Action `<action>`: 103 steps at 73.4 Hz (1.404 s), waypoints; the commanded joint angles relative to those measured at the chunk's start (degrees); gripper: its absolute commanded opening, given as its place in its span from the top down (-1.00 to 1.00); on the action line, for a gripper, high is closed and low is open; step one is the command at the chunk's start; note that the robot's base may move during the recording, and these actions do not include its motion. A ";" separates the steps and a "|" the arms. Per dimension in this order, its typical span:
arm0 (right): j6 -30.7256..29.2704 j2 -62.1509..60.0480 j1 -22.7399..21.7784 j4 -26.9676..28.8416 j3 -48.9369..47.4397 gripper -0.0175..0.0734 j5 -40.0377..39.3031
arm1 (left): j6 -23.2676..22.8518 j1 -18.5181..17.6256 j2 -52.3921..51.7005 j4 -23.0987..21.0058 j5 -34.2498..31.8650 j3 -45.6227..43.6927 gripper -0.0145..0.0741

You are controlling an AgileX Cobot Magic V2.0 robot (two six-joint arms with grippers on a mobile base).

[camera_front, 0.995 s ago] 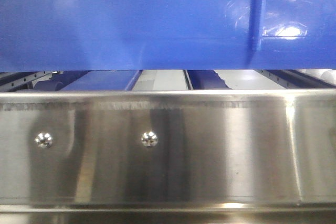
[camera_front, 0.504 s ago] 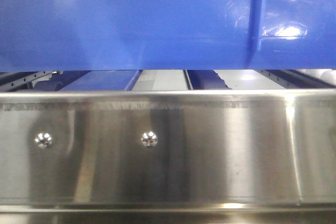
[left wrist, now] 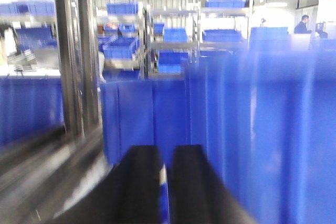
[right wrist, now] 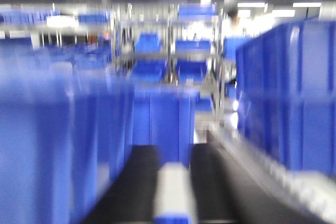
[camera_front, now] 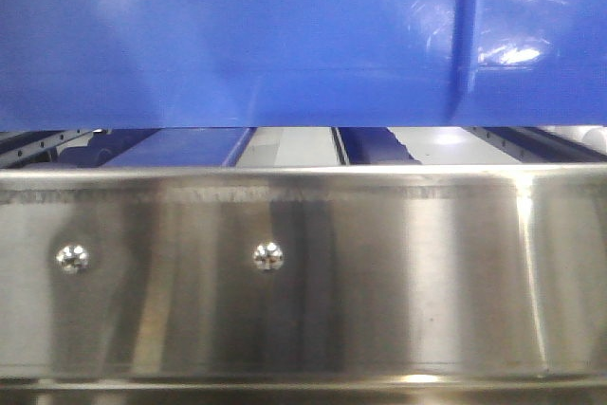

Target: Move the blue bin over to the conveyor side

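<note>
The blue bin point(camera_front: 285, 35) fills the top of the front view, its glossy wall and one vertical rib close to the camera, its bottom edge a little above the tracks. In the blurred left wrist view the bin point(left wrist: 262, 145) is the blue wall at right; my left gripper point(left wrist: 164, 153) has its black fingers almost together on a thin blue strip. In the blurred right wrist view the bin point(right wrist: 52, 150) stands at left; my right gripper point(right wrist: 174, 153) holds a white-and-blue edge between its fingers. The conveyor tracks show just under the bin in the front view.
A shiny steel rail point(camera_front: 303, 272) with two screws crosses the front view just under the bin. Racks of blue bins point(left wrist: 123, 45) stand behind, with a steel post point(left wrist: 79, 51) at left. More blue bins point(right wrist: 294, 98) sit on a rail at right. A person point(left wrist: 303, 23) stands far back.
The steel rail and its screws have shifted slightly down and left in the front view. The bin's wall stays at nearly the same height.
</note>
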 commanded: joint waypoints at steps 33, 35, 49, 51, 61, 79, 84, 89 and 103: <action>0.00 23.82 3.86 1.35 -23.66 -0.62 2.44 | 0.02 -6.11 27.91 2.51 16.43 -33.56 -0.45; 0.00 25.40 4.21 1.35 -25.29 -0.62 4.43 | 0.02 -6.57 29.22 2.51 17.91 -35.04 -0.45; 0.00 38.02 7.54 1.40 -41.84 -0.62 23.08 | -0.38 -8.58 40.41 2.51 33.78 -49.03 -0.45; 0.00 39.79 8.06 1.40 -44.41 -0.62 25.44 | -1.23 -8.58 42.02 2.62 36.75 -51.23 -0.45; 0.00 50.02 10.54 1.40 -58.92 -0.62 39.82 | -4.39 -8.58 50.28 3.01 47.03 -62.62 -0.45; 0.00 68.23 12.55 1.40 -76.82 -0.62 62.68 | -1.06 -7.76 62.09 0.99 58.33 -73.06 -0.45; 0.00 72.23 12.55 1.40 -79.77 -0.62 62.68 | 0.22 -6.38 64.99 -0.62 59.11 -74.27 -0.45; 0.96 74.57 12.55 1.40 -80.83 -0.62 62.68 | 2.63 -4.33 67.42 -4.25 59.11 -75.66 -0.45; 3.96 77.54 12.55 1.40 -80.96 -0.62 62.68 | 4.43 0.89 72.18 -7.81 59.11 -77.35 -0.45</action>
